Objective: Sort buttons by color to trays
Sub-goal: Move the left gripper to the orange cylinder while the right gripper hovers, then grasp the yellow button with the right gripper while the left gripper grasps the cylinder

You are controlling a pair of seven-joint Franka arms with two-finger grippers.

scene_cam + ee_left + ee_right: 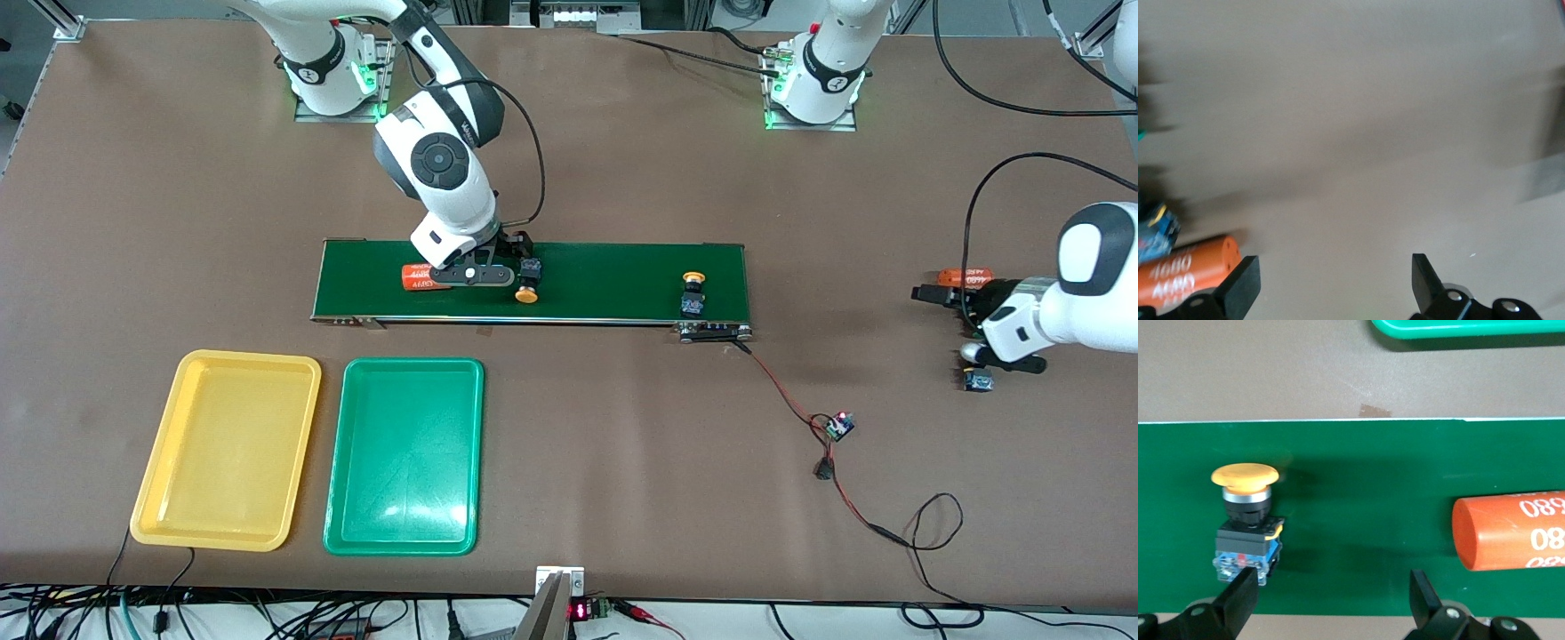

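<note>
Right gripper (pixel 498 267), fingers apart, hangs over the conveyor belt (pixel 613 280), yellow button (pixel 1245 523) beside one fingertip.

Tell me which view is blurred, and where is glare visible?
Left wrist view: smeared by motion blur, the orange cylinder soft. Right wrist view: sharp on the yellow button. Front view: sharp, with pale glare on the green tray and a soft sheen on the yellow tray.

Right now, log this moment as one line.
right gripper open over belt by yellow button | left gripper open over table by orange cylinder | trays unfilled
</note>
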